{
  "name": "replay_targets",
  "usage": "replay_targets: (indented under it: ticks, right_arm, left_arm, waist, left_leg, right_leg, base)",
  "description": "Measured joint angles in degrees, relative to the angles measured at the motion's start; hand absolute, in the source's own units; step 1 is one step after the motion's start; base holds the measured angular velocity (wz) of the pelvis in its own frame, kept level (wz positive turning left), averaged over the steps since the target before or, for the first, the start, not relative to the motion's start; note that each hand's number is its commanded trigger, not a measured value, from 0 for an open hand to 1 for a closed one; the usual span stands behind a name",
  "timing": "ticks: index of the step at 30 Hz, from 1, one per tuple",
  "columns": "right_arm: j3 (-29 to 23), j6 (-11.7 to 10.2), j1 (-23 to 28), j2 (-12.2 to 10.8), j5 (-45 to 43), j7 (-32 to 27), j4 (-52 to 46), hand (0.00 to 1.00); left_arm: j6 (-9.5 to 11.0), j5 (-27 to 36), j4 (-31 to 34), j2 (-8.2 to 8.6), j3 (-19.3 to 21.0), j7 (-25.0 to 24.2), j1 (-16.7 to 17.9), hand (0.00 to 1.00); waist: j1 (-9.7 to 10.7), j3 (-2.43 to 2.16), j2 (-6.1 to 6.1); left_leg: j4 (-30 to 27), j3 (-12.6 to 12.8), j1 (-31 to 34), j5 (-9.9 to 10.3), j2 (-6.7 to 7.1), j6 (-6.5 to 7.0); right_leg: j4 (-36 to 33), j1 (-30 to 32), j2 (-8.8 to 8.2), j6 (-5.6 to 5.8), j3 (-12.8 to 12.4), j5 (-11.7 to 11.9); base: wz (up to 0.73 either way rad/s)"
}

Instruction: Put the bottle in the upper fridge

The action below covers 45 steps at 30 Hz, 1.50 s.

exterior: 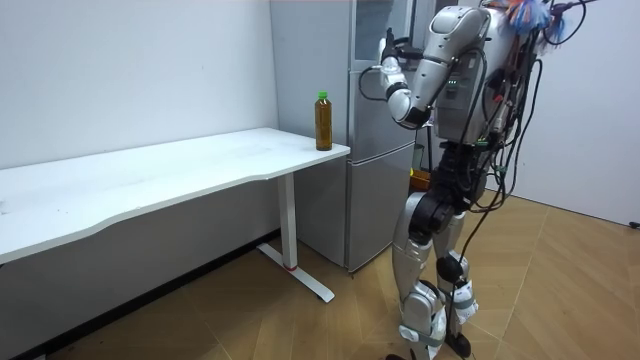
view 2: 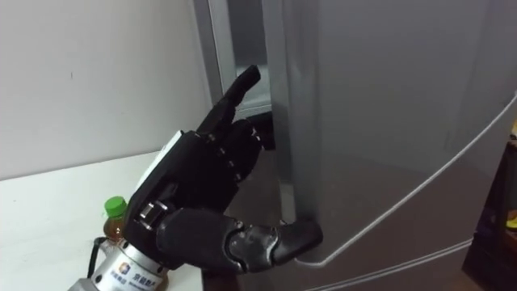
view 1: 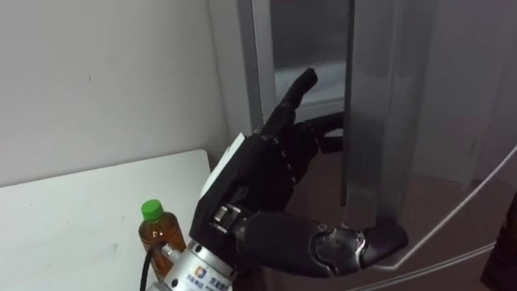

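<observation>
Bottle (view 1: 157, 227) with a green cap and amber drink stands upright on the white table (view 1: 73, 218), at the corner nearest the fridge (exterior: 375, 180), and no hand is touching it. From where I stand it sits just beside the fridge's side wall, with the pale wall (view 1: 105, 73) behind it.

The robot stands upright on the wooden floor (exterior: 560, 290), right in front of the tall grey fridge, the table off to its left. Its left arm is raised and bent across to the upper fridge door (view 1: 380, 121).

The left hand (view 1: 258, 174) is on that door's free edge. Its fingers (view 1: 319, 129) curl round the edge into the dark gap behind the door. One finger sticks up straight, clear of the door, and the thumb lies stretched along the door's bottom corner on the near side. So the hand is hooked round the door edge, the door not pinched between fingers and thumb.

The door is ajar: a narrow slot shows between its edge and the fridge body, with a pale strip of the inside visible above the hand. The seam below the thumb marks the top of the lower door, which is closed.
</observation>
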<state>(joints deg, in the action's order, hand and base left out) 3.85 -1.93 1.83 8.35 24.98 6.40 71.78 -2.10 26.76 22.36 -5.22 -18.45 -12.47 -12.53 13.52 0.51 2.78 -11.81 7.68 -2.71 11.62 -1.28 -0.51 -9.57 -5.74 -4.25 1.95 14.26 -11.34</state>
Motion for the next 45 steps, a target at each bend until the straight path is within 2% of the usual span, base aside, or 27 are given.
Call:
replay_targets:
  ticks: [4, 8, 13, 15, 23, 28, 35, 39, 45]
  right_arm:
    - [0.2, -0.1, 0.0, 0.0, 0.2, -0.2, 0.1, 0.00]
    - [1.2, -1.2, -0.7, 0.0, 0.5, -0.5, 1.5, 0.00]
    - [1.7, -1.4, -0.8, 0.1, 1.8, -1.0, 1.7, 0.00]
    - [1.7, -1.9, -1.0, 0.1, 1.9, -1.3, 1.7, 0.00]
    - [1.6, -2.3, -0.8, 0.2, 2.4, -1.3, 1.6, 0.00]
    - [1.6, -2.3, -0.8, 0.2, 2.3, -1.6, 1.6, 0.00]
    - [1.6, -2.3, -0.9, 0.1, 2.2, -2.0, 1.6, 0.00]
    - [1.6, -2.3, -0.9, 0.1, 2.2, -2.1, 1.6, 0.00]
    - [1.5, -2.3, -0.9, 0.1, 2.2, -2.1, 1.7, 0.00]
  left_arm:
    - [1.3, 0.0, 0.0, 0.04, -2.2, -2.2, 0.0, 0.00]
    - [2.4, 0.1, 0.0, 0.40, -5.7, -5.1, 0.0, 0.00]
    - [2.4, 0.1, -0.1, 0.45, -10.1, -9.8, -0.6, 0.00]
    - [2.1, 0.1, -0.5, 0.28, -11.6, -11.8, -0.6, 0.00]
    - [0.5, -2.0, -2.1, -0.09, -12.1, -14.8, -0.6, 0.00]
    - [0.5, -2.7, -2.1, -0.10, -12.1, -15.7, -0.6, 0.00]
    - [0.4, -2.7, -2.1, -0.10, -12.0, -16.6, -0.6, 0.00]
    - [0.2, -2.7, -2.1, -0.10, -12.0, -16.9, -0.7, 0.00]
    - [0.0, -3.3, -2.1, -0.10, -12.0, -17.5, -0.7, 0.00]
  waist:
    - [0.1, 0.00, 0.01]
    - [0.6, 0.06, 0.10]
    - [0.9, 0.37, 0.57]
    - [1.9, 0.46, 0.70]
    - [2.7, 0.56, 0.49]
    - [3.2, 0.58, 0.42]
    - [3.3, 0.92, -0.39]
    - [3.3, 0.74, -0.87]
    - [3.4, 0.65, -0.89]
  left_leg:
    - [0.0, 0.1, -0.1, 0.0, 0.01, 0.00]
    - [0.1, 0.5, -0.3, 0.0, -0.04, 0.00]
    - [0.1, 1.6, -0.5, 0.0, -0.14, 0.00]
    - [0.1, 1.7, -0.2, 0.0, -0.15, 0.00]
    - [0.3, 2.9, 0.0, 0.0, -0.34, 0.00]
    - [0.5, 3.0, 0.0, 0.0, -0.32, 0.00]
    - [0.5, 3.1, 0.0, 0.0, -0.32, 0.00]
    - [0.5, 3.1, 0.0, 0.0, -0.32, -0.01]
    - [0.4, 3.1, 0.0, 0.0, -0.35, -0.01]
  right_leg:
    - [0.0, 0.0, 0.00, 0.02, 0.0, 0.0]
    - [0.0, 0.0, 0.06, 0.01, -0.5, 0.0]
    - [0.1, 0.5, 0.10, 0.01, -1.6, 0.0]
    - [0.0, 0.9, 0.10, 0.01, -1.7, 0.0]
    - [-0.1, 1.8, 0.27, -0.05, -2.9, 0.1]
    - [-0.1, 1.8, 0.28, -0.05, -3.0, 0.1]
    - [0.0, 1.8, 0.29, -0.05, -3.0, 0.1]
    - [0.0, 1.8, 0.29, -0.05, -3.0, 0.1]
    - [-0.1, 1.8, 0.31, -0.09, -3.0, 0.1]
  base:
    - [-0.02]
    - [-0.05]
    - [-0.11]
    - [-0.05]
    - [-0.08]
    - [0.00]
    - [0.00]
    - [0.00]
    - [0.00]
